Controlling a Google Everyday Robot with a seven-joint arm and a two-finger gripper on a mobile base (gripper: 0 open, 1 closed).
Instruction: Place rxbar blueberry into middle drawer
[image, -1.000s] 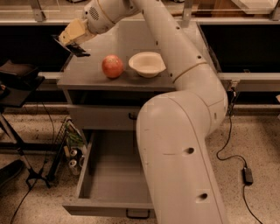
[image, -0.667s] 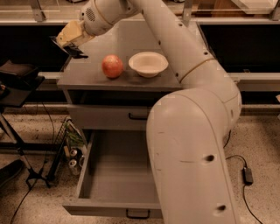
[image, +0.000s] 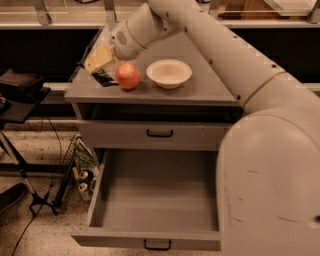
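Jaws over the snack bar, at the far left corner of the cabinet top.

Jaws of the gripper (image: 101, 62) point down at the dark snack bar (image: 106, 78), which sits right at their tip; they are clenched on it, but I cannot tell if the bar rests on the cabinet top (image: 200, 90). Just beside the jaws, to the right, stands a round red fruit (image: 128, 76), and further right a pale bowl (image: 169, 73). Below them is the shut upper drawer front (image: 125, 134), and well below that the middle drawer (image: 155, 200), pulled out and with nothing in it. I think the risks are these: a thin hold on the wrapper may let the bar slip, a sideways swing may push the fruit and make it roll, and a release from too high may land the bar on the rim or the floor.
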